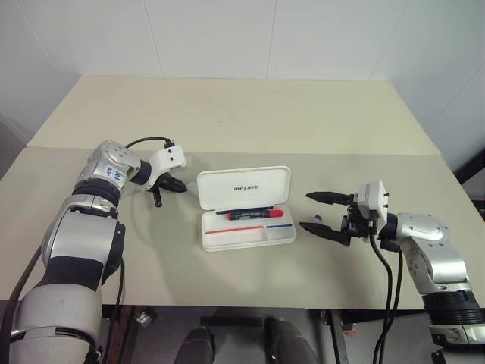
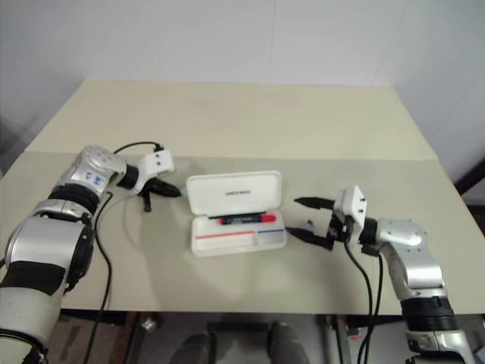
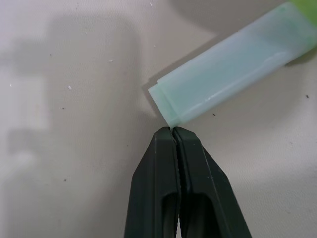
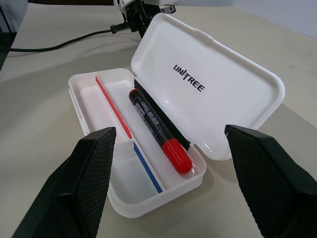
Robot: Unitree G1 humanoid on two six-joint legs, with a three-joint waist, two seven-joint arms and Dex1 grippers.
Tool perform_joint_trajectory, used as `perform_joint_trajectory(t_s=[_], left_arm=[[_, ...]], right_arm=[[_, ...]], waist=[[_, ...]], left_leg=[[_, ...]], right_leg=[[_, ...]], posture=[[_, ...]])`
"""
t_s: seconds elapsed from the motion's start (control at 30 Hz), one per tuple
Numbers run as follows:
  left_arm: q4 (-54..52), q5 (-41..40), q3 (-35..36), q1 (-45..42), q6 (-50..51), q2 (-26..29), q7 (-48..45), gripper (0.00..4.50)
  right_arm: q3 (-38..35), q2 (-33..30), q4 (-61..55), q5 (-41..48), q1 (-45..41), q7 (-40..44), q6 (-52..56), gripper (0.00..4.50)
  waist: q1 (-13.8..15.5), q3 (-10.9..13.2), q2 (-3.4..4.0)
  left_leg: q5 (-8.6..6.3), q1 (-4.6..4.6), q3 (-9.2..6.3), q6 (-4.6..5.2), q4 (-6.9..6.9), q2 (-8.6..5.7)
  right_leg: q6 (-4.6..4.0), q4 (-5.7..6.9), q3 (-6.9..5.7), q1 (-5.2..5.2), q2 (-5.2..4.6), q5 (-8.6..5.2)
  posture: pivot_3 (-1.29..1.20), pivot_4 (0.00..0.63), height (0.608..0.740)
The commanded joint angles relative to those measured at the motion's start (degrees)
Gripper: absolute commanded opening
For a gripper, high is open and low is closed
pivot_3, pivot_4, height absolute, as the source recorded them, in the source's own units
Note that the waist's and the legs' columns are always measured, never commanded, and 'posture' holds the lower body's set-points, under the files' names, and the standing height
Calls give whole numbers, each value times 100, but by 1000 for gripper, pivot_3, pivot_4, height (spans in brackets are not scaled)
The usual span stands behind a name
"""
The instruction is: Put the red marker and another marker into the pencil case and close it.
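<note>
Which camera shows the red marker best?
The right wrist view: the red marker lies close up in the open pencil case, cap and label clear. Both eye views show it too, small and far away, inside the case.

I see the pencil case (image 2: 238, 221) lying open at the middle of the table (image 2: 250, 121), its lid standing up at the 12 o'clock side. The red marker (image 2: 247, 218) lies inside along the back compartment, cap toward 3 o'clock. My left tool (image 2: 158, 191) sits at 9 o'clock of the case, fingers together. My right tool (image 2: 307, 220) waits at 3 o'clock, fingers spread.
</note>
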Motion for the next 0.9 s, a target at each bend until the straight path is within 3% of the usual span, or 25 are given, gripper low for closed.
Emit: perform_joint_trajectory(t_s=[0.03, 0.47, 0.9], left_arm=[[-7, 69, -2, -6, -171, 153, 284, 17], [-160, -104, 239, -185, -588, 885, 1054, 17], [-645, -612, 774, -230, -719, 1310, 1116, 17]], right_arm=[[-178, -3, -99, 108, -25, -40, -75, 4500], [-140, -24, 73, 87, -198, -4, -58, 4500], [-24, 32, 352, 30, -531, 148, -53, 4500]], waist=[[0, 0, 0], [-35, 0, 0], [-21, 0, 0]], left_leg=[[0, 0, 0, 0, 0, 0], [-1, -5, 0, -1, -11, 0], [-1, -5, 0, -1, -12, 1]], right_leg=[[0, 0, 0, 0, 0, 0], [0, -4, 0, -7, 0, 0], [0, -3, -2, -8, 0, 0]], posture=[[0, 150, 740], [0, 150, 740], [0, 150, 740]])
